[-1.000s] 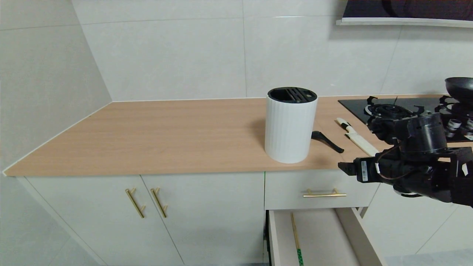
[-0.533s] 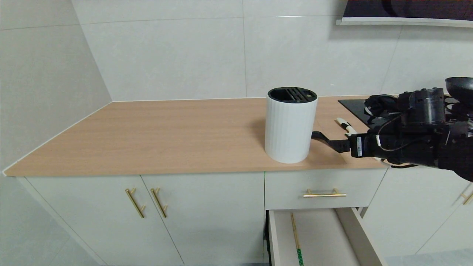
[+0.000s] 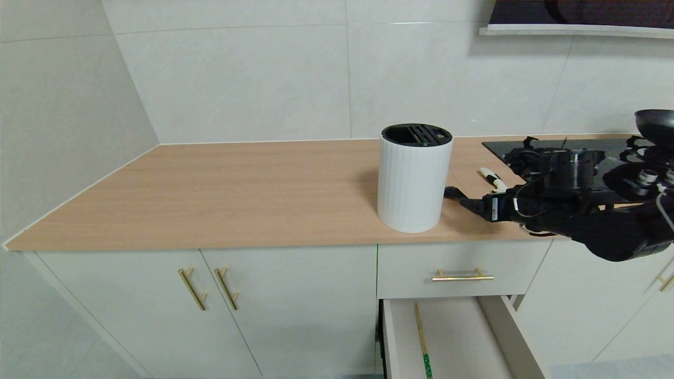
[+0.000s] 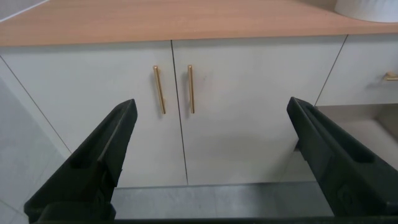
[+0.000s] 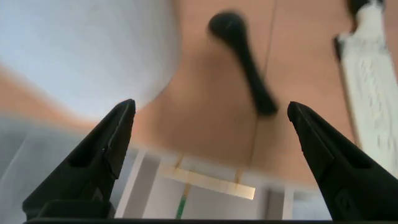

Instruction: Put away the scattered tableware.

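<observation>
In the head view, the right gripper [image 3: 485,207] is low over the wooden counter [image 3: 237,195]. The black utensil [image 3: 454,193] lies on the counter just in front of its tips, touching or almost touching them; I cannot tell which. Past the utensil stands the white holder [image 3: 414,181]. A white knife [image 3: 494,180] lies on the hand's far side. The open drawer [image 3: 495,337] is below the hand, with chopsticks [image 3: 421,337] inside. In the left wrist view, the left gripper [image 4: 210,107] has its fingers spread wide. It is down low, facing the cupboard doors [image 4: 249,118], well apart from the utensil. In the right wrist view, the right gripper [image 5: 210,109] has its fingers spread wide too, with nothing in them. The black utensil [image 5: 245,65] lies ahead of the gap between the fingers. Its thin end points toward the hand and its round end points away, by the white holder [image 5: 81,50]. The white knife [image 5: 372,81] lies off to one side. So the right hand is the near one, and I think it needs to go a little forward and down to pinch the thin part.
</observation>
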